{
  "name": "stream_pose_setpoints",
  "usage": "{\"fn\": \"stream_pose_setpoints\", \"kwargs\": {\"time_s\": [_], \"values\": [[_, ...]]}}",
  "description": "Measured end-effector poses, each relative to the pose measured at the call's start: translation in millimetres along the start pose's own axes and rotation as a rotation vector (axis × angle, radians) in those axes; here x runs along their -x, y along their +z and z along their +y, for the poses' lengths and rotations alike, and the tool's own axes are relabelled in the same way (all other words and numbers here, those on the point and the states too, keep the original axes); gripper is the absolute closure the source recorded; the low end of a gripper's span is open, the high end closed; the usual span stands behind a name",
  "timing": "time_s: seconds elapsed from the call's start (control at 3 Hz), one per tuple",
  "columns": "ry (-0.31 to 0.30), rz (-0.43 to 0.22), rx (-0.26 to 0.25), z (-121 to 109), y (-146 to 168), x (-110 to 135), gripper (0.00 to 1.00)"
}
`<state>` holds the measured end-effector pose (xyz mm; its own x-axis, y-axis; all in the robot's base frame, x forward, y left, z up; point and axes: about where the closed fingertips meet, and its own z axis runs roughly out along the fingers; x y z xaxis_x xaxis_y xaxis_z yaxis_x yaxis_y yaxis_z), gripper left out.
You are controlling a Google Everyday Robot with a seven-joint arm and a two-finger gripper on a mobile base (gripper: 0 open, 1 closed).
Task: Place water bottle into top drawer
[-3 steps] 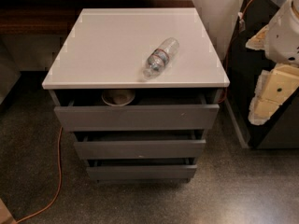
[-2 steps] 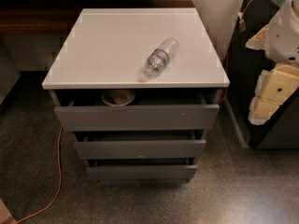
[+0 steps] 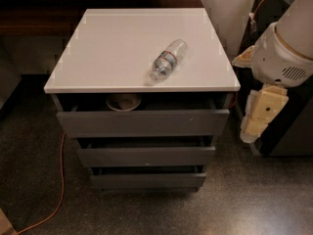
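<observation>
Lying on the worktop: the bottle (image 3: 167,60) is on its side on the white worktop (image 3: 107,48). It is a bit right of the middle and close to the front edge. It is turned slantwise, one end to the back right and one to the front left.
Top drawer: the top drawer (image 3: 142,122) is grey and pulled out a little, so a dark gap shows under the worktop.
Bowl: a small bowl (image 3: 123,102) sits in the top drawer, left of the middle, half hidden under the worktop.
Lower drawers: two more grey drawers (image 3: 145,155) are below, each also out a little.
Gripper: the cream gripper (image 3: 255,121) hangs off the white arm (image 3: 286,58), right of the cabinet, beside the top drawer's right end. It is well apart from the bottle.
Gripper state: it is wide open.
Floor: an orange cable (image 3: 61,180) lies on the dark floor, left of the cabinet.
</observation>
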<state>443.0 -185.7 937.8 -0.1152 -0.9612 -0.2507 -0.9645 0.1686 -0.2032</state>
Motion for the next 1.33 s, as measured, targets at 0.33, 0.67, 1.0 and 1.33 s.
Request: {"fn": "stream_pose_setpoints", "kwargs": {"time_s": [0.33, 0.67, 1.0, 1.33], "values": [[-0.087, -0.037, 0.034, 10, 45, 14, 0.0], [-0.148, -0.071, 0.045, 21, 83, 23, 0.0], [-0.185, -0.111, 0.026, 31, 119, 28, 0.0], [-0.207, -0.155, -0.027, 28, 155, 31, 0.0]]}}
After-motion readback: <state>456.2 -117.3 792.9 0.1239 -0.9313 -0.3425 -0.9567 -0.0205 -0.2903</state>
